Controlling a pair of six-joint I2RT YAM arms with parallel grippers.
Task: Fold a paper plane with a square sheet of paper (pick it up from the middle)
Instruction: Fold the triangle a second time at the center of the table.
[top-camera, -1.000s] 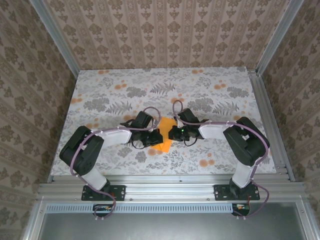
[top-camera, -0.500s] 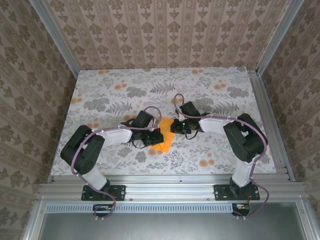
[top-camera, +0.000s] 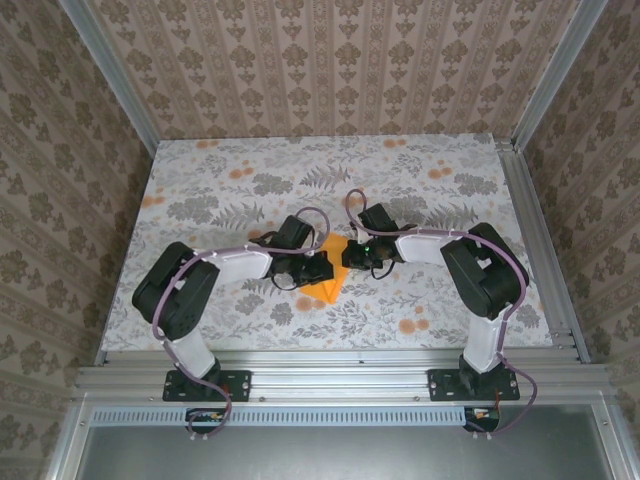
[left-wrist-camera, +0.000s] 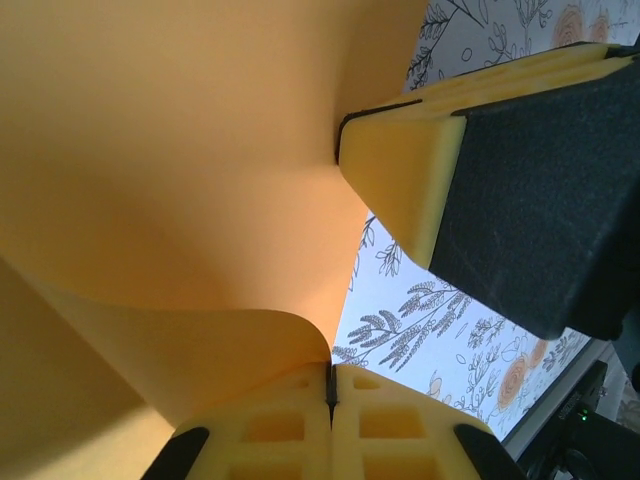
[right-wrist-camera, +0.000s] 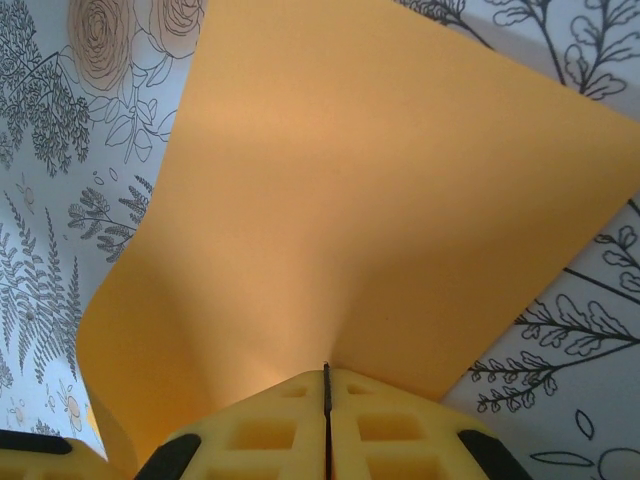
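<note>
The square sheet of paper (top-camera: 327, 283) is bright orange and lies buckled at the table's middle, between my two grippers. My left gripper (top-camera: 316, 268) is shut on its left edge. In the left wrist view the yellow pads pinch a curled lip of the sheet (left-wrist-camera: 200, 180) at the left gripper (left-wrist-camera: 330, 378). My right gripper (top-camera: 348, 262) is slightly open on the opposite edge. In the right wrist view the sheet (right-wrist-camera: 380, 200) rises away from the slightly open right gripper (right-wrist-camera: 326, 375). The right gripper's yellow finger (left-wrist-camera: 400, 170) presses the paper close to the left one.
The table (top-camera: 440, 210) carries a grey leaf print with small orange flower blotches (top-camera: 412, 325). Patterned walls and aluminium rails (top-camera: 535, 240) close in its sides. Both forearms lie low across the near half, meeting at the middle.
The left arm has pushed right toward the right gripper. The right gripper shifted slightly forward. The sheet has bunched up between them. The left gripper stayed shut and the right one slightly open.
</note>
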